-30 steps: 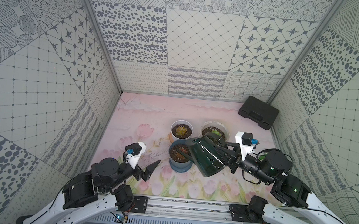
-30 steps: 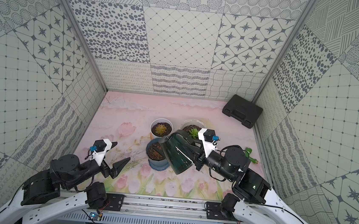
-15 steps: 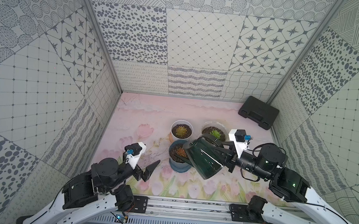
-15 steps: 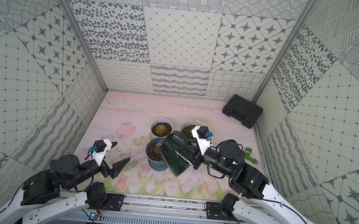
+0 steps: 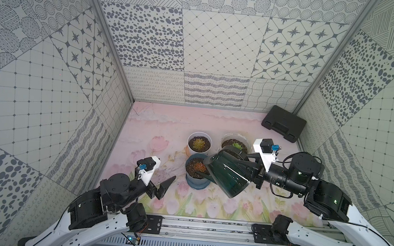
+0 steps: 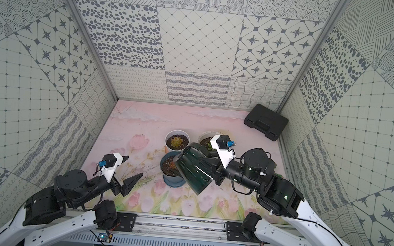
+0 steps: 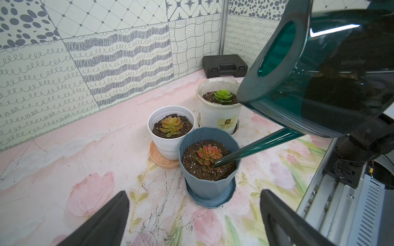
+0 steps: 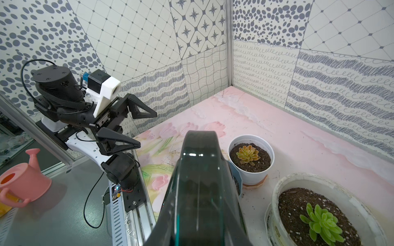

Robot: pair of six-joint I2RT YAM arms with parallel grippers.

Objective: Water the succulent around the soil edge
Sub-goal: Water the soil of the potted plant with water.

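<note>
We're holding the dark-green watering can (image 5: 228,173) w/ the right gripper (image 5: 253,169), jaws clamping its handle, can tilting fwd. The spout tip (image 7: 218,164) is dipping over the soil in the blue pot (image 7: 210,186), just beside the red succulent (image 7: 205,155), on the counter (image 5: 166,125) near the front. The left gripper (image 6: 134,165) is hanging wide open, empty, near that pot.

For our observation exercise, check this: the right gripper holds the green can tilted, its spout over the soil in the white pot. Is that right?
Wrong pot. The left wrist view shows the spout over the soil in the blue pot. The right gripper does hold the green can tilted.
</note>
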